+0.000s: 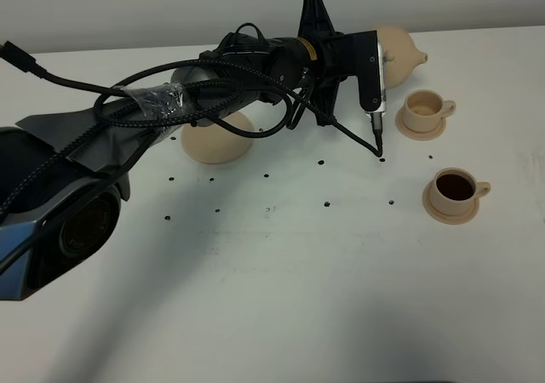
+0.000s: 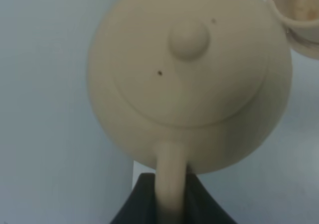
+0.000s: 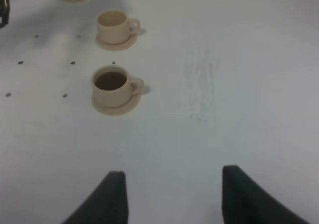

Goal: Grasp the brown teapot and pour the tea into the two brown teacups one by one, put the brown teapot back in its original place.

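Aloft, the brown teapot [image 1: 402, 48] hangs near the far teacup [image 1: 423, 106], its straight handle [image 2: 172, 171] pinched by the left gripper [image 2: 172, 201]; the near teacup [image 1: 454, 189] holds dark tea. The left arm [image 1: 213, 94] half-hides the wide saucer [image 1: 217, 143]. The right gripper [image 3: 172, 189] hovers spread above the white table [image 1: 298, 298], well apart

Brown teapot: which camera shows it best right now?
Left wrist: the brown teapot fills the frame, lid plain, handle in the left gripper. Exterior high shows only its spout side behind that gripper; right wrist catches just a sliver.
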Tool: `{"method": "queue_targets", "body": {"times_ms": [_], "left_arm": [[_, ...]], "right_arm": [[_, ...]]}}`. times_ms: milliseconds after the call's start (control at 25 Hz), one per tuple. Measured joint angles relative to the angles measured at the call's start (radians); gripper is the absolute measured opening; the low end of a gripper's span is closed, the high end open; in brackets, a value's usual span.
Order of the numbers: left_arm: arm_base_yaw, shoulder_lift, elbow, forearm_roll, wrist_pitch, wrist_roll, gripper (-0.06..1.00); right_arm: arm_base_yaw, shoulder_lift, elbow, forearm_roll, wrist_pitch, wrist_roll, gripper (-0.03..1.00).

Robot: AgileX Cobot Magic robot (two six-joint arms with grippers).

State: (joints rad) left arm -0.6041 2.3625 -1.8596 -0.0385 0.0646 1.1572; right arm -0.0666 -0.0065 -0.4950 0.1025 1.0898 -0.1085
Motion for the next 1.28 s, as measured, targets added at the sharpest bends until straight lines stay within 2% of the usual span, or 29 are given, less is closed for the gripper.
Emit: {"method": "queue_targets", "body": {"times_ms": [360,920,1280], "left_arm": [[-0.005,0.024,0.000,0.000,-0.058,0.035,0.13],[-0.008,0.036,0.000,0.001,-0.081,0.179,0.13],[-0.008,0.036,0.000,0.000,-0.121,0.231,0.13]], "right_arm": [[0.000,0.000,0.000,0.000,0.000,0.000,0.42],[0.000,0.000,0.000,0.000,0.000,0.000,0.42],[0.000,0.000,0.000,0.000,0.000,0.000,0.42]]}}
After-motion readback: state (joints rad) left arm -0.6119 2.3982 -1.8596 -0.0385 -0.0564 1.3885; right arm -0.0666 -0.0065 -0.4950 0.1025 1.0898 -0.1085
